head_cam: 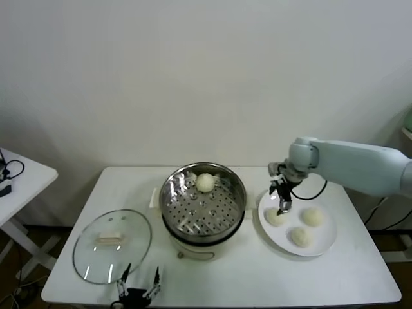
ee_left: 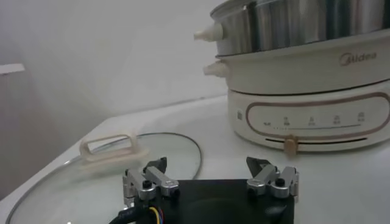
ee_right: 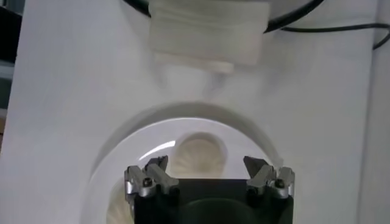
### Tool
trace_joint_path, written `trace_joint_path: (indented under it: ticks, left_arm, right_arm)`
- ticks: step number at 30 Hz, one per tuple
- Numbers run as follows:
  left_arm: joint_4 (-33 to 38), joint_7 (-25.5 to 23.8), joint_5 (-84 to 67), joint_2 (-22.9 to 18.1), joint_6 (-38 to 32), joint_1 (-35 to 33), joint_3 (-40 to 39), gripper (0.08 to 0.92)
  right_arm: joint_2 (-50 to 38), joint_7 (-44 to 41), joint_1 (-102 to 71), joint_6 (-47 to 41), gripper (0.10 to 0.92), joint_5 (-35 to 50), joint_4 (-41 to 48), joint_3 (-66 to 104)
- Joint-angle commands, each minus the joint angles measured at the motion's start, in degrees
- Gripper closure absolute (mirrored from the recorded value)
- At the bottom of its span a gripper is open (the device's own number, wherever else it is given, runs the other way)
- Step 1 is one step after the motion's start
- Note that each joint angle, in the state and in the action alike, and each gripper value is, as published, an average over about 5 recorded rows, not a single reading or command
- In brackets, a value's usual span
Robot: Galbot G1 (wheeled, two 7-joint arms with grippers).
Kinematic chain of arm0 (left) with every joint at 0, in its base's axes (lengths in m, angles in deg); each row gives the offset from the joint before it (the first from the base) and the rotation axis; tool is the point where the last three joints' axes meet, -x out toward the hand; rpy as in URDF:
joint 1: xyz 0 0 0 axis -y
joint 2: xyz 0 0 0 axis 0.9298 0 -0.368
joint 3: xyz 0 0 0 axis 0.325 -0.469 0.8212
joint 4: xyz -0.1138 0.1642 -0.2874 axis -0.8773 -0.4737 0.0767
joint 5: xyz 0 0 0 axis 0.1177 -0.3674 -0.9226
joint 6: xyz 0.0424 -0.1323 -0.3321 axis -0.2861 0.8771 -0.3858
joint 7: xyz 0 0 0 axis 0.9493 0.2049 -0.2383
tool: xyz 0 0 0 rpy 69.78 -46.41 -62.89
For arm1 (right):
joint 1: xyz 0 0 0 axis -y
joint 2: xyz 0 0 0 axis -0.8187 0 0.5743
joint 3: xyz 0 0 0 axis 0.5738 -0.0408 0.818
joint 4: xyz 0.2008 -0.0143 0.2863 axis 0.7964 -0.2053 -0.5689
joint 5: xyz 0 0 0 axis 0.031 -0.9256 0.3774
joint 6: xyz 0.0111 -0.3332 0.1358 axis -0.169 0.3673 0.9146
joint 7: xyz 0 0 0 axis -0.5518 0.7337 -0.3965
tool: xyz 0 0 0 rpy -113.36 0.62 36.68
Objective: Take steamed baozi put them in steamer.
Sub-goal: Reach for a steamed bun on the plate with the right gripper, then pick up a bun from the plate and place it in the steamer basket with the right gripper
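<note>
3 baozi (head_cam: 301,236) sit on the white plate (head_cam: 325,247) and 1 baozi (head_cam: 205,183) already lies in the steamer (head_cam: 203,201). We hold our right claw (head_cam: 281,201) spread wide and empty, just above the plate's nearest bun. If we close off-centre, we judge the soft dough could squash or roll away; our left claw (head_cam: 138,283) waits open near the tabletop (head_cam: 257,277) edge.

Looks like a robot test room staged as a kitchen corner. Bare off-white wall (head_cam: 193,77) behind, no cupboards or counters. White table (head_cam: 360,277) bearing cookware only: electric steamer (head_cam: 203,199) at centre, glass lid (head_cam: 112,246) toward the front-left corner, white plate (head_cam: 325,241) of baozi (head_cam: 313,216) near the right edge. Second white table (head_cam: 22,180) with black cables (head_cam: 8,170) off to the left, more cables (head_cam: 376,215) trailing at right.
</note>
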Motion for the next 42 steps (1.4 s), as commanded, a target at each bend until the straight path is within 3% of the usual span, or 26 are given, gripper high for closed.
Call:
trace_joint_path:
  ticks: [1,15,25,32,42]
  left_arm:
    - [-0.22,0.03,0.11,0.07,-0.15,-0.07,0.11,0.177]
    - [-0.69,0.15,0.17,0.35,-0.38,0.21,0.18,0.177]
    - [-0.87,0.21,0.17,0.34,-0.37,0.58,0.16,0.177]
    - [-0.68,0.27,0.15,0.26,-0.47,0.45,0.26,0.177]
    - [-0.45,0.33,0.30,0.15,-0.48,0.42,0.25,0.177]
  right_arm:
    - [-0.49,2.46,-7.99,-3.35,0.203,-3.02,1.65,4.50]
    - [0.20,4.45,-9.88,-4.55,0.210,-6.15,3.86,6.99]
    - [0.33,3.33,-8.36,-4.47,0.341,-5.81,3.62,6.86]
    - [-1.61,1.52,-0.05,-4.28,0.399,1.30,-1.10,2.45]
    - [-1.55,-3.80,31.36,-3.13,0.414,16.12,-15.77,-14.75]
